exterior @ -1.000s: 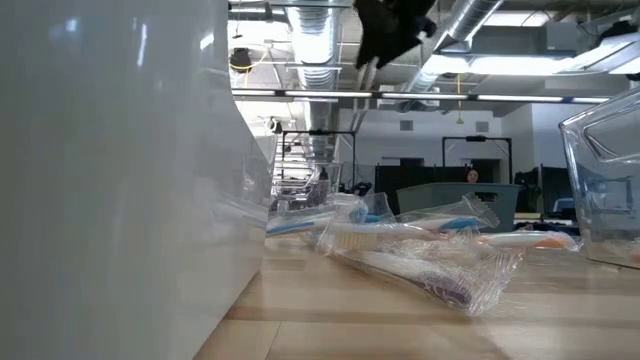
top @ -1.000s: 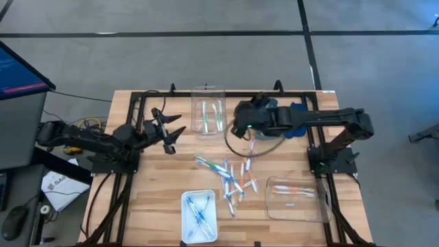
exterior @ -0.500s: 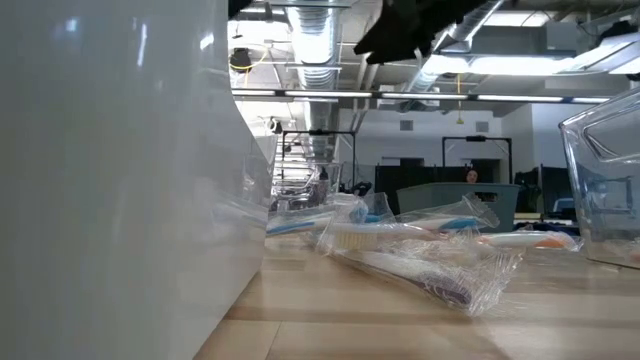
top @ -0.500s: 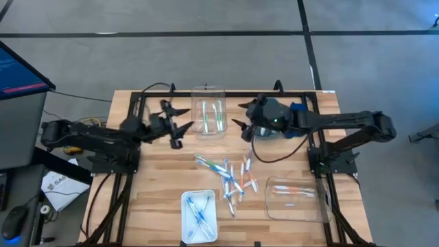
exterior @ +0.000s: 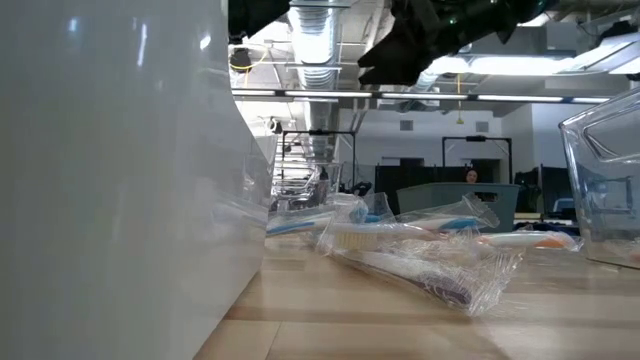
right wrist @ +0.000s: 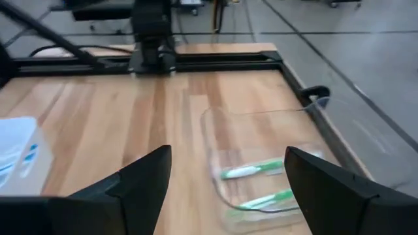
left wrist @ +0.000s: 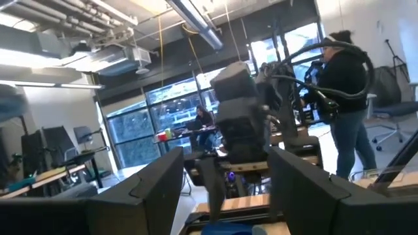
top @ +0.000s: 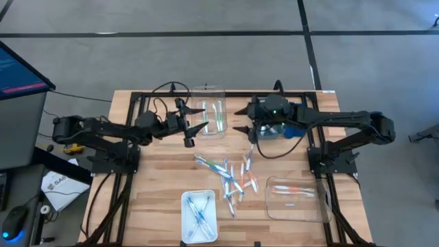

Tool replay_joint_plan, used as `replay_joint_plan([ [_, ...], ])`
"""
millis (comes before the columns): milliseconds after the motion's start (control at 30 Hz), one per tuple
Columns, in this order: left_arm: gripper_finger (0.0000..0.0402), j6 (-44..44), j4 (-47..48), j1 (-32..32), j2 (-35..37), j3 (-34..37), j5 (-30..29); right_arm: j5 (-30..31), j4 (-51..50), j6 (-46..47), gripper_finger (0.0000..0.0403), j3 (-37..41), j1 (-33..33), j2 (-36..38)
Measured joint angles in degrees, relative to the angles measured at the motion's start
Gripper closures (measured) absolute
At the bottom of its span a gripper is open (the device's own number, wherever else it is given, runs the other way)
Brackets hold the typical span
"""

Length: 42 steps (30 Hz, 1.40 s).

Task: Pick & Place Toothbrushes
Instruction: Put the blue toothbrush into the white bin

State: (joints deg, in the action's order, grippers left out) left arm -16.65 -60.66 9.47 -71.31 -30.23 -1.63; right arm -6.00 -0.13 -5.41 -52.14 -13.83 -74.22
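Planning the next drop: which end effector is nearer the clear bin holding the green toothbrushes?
Left. The left end effector hangs open at the clear bin's left edge; the right end effector hangs open a gap off its right side.

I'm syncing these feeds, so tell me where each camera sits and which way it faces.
High: overhead, straight down; both arms, left tool, right tool.
Low: table height, level across toothbrushes; arm overhead.
Left wrist: faces the right arm; own fingers.
Right wrist: faces the green-brush tray, shared with high.
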Motion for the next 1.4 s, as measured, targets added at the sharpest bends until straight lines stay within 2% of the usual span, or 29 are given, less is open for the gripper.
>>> replay_joint_plan([
  [233, 0.0183, 3.36, -0.76, -0.87, 0.0, -0.84, 0.0, -0.11, -0.05, -1.49, 0.0111, 0.0, 4.22, 0.0],
  [433, 0.0183, 3.61, 1.87, -2.41, 0.0, -0.81, -0.03, -0.12, 0.9, -8.0, 0.0111, -0.01, 6.49, -0.01],
  [900, 0.0183, 4.03, 6.94, -2.42, 0.0, -0.81, -0.76, 0.02, 1.45, -8.63, 0.0111, -0.02, 3.18, -0.22],
  [1200, 0.0183, 4.03, 8.23, -2.32, 0.0, -0.79, -0.76, 0.04, 5.46, -8.61, 0.0111, -0.09, 2.78, -6.05],
  [1400, 0.0183, 3.85, 8.48, -2.32, 0.0, -0.79, -1.11, 0.04, 4.41, -8.52, 0.0111, -0.91, 2.78, -8.88],
])
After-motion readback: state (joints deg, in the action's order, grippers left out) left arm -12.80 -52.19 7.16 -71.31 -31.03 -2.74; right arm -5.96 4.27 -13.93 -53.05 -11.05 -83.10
